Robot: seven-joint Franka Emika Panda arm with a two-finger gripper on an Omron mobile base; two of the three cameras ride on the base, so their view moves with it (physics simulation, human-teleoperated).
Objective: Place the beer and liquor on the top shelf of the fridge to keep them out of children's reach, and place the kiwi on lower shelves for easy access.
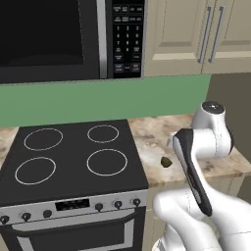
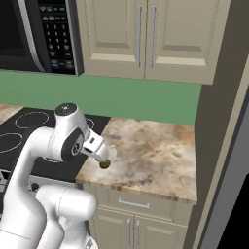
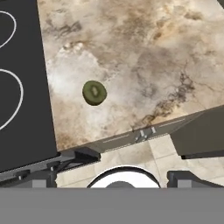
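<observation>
One fruit is all I have to work with: the kiwi (image 3: 94,92) lies loose on the counter (image 3: 166,57), just beside the stove (image 1: 68,157) and near the front edge. Coming down off-centre, I could nudge it rolling over that edge. Gripper (image 3: 116,178) fingers look spread wide, holding nothing.

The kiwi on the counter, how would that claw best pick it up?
Probably from straight above. The kiwi lies alone on the marble counter, near the black stove, with open space around it. It is small and oval, so the fingers should likely close across its narrower middle.
</observation>
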